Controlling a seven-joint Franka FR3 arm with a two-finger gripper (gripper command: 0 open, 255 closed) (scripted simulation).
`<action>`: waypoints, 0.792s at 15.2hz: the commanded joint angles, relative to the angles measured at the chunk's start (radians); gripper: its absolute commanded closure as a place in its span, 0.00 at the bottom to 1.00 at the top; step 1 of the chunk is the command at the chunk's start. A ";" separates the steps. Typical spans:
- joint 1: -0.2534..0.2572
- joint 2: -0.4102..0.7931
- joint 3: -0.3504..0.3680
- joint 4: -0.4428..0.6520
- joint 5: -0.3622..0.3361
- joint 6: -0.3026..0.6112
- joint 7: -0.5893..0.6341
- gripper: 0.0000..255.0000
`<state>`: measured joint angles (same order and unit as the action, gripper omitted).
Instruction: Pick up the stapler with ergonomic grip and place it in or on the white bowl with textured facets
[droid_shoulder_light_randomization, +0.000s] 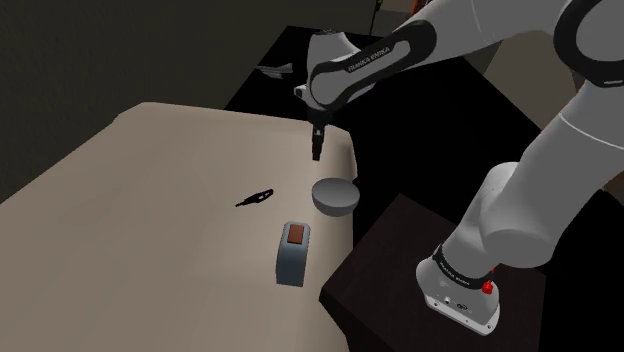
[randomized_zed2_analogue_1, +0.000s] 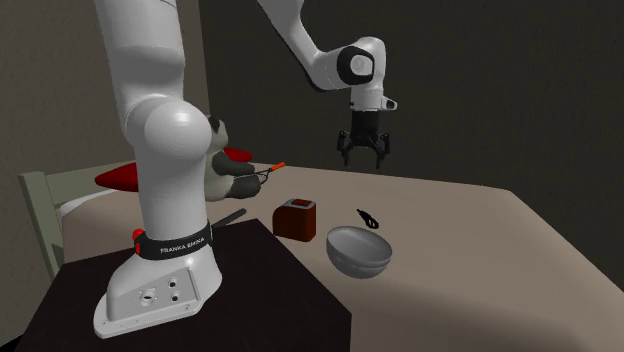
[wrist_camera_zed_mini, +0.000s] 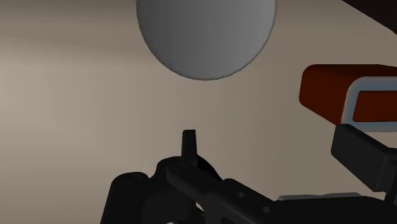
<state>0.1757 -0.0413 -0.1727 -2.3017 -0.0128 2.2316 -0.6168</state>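
Gripper: I see the gripper (randomized_zed2_analogue_1: 365, 160) hanging in the air above the table (droid_shoulder_light_randomization: 150, 190), pointing straight down. In the shoulder view it sits just above the bowl.
Jaws: spread apart in the second exterior view and holding nothing.
Toaster-like block: the block stands on the table, a grey-blue body with a red-brown top. It is close to the table edge nearest the stand (droid_shoulder_light_randomization: 400, 260) and well apart from the gripper.
Bowl: the bowl (droid_shoulder_light_randomization: 335, 195) is drawn plain grey. It stands upright on the table near the same edge, between the gripper and the block in the shoulder view. It is near the block but not touching it.
Wrist: I get the round bowl and the red-topped block side by side, with bare beige table between them.
Small black thing: this small black thing (droid_shoulder_light_randomization: 256, 198) lies on the table to the shoulder view's left of the bowl, apart from both. I can't make out what it is.
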 joint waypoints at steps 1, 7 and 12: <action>0.009 0.084 0.005 0.041 0.017 0.046 -0.058 0.00; 0.013 0.306 0.041 0.171 0.057 0.144 -0.216 0.00; 0.010 0.484 0.085 0.304 0.065 0.198 -0.325 0.00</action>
<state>0.1890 0.4071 -0.0959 -2.0252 0.0517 2.4194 -0.9154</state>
